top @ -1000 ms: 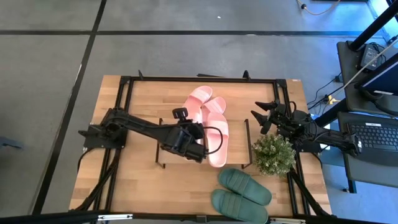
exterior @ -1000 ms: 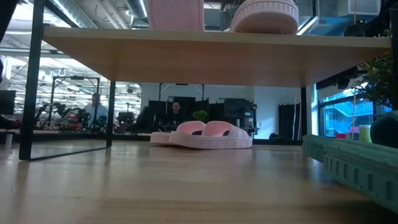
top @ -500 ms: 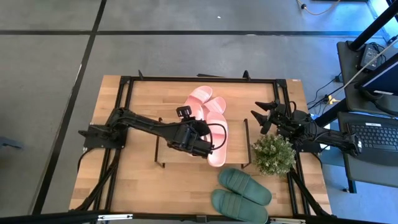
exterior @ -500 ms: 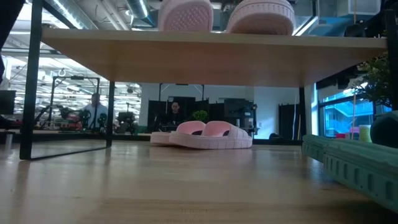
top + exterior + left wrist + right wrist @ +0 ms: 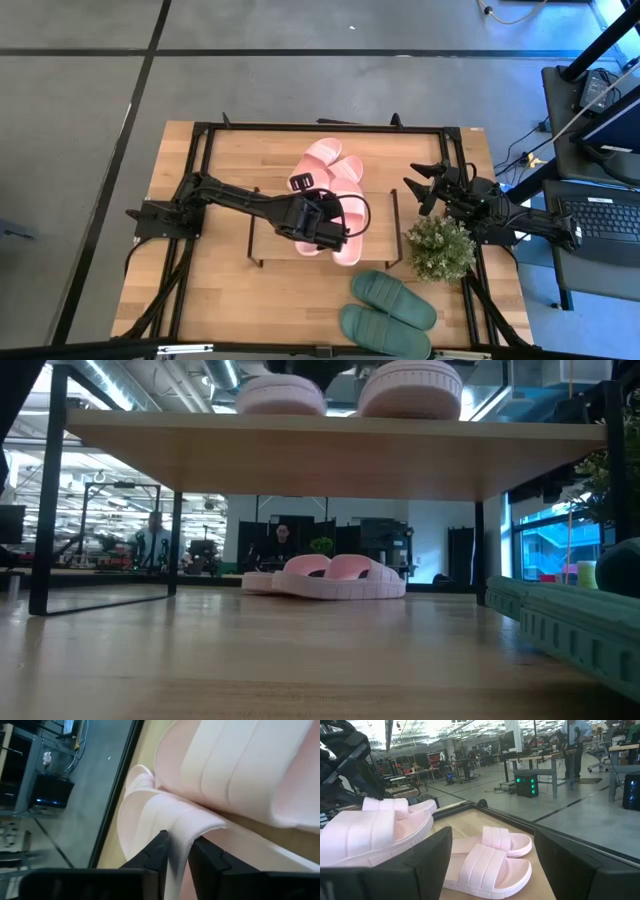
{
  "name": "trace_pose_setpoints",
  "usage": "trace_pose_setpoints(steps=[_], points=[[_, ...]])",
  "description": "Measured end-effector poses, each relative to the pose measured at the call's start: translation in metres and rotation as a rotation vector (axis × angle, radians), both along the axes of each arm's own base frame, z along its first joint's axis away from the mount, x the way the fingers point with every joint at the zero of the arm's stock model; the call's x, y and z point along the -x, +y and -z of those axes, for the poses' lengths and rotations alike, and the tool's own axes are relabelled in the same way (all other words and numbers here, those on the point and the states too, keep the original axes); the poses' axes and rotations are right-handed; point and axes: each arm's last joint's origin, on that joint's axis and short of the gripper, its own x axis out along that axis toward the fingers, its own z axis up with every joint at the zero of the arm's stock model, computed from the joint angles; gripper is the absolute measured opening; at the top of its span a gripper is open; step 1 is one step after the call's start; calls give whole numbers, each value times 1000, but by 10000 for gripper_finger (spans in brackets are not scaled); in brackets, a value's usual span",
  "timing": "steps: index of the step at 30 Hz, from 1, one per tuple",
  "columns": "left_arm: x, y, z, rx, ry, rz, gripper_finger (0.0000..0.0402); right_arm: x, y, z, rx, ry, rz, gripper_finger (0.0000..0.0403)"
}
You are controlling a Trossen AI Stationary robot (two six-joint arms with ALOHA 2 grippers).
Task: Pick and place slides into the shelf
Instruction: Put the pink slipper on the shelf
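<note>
The left gripper [image 5: 333, 228], over the shelf's [image 5: 275, 238] middle, pinches the strap of a pink slide [image 5: 165, 827] to seat it beside its mate [image 5: 351, 205]. At 3 o'clock, the right gripper [image 5: 424, 184] waits unclenched, clear of the work.

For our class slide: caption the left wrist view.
Left gripper pinching the strap of a pink slide beside its pair.
</note>
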Motion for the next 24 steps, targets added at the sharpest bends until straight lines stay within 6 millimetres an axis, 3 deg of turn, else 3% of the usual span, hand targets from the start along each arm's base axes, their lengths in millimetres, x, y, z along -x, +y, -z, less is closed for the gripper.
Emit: trace_pose_setpoints(steps=[10, 24], points=[[-6, 1, -1, 15, -65, -7, 77, 0, 0, 0, 0, 0, 0, 282], [-6, 3, 0, 31, -7, 44, 78, 0, 0, 0, 0, 1, 0, 282]])
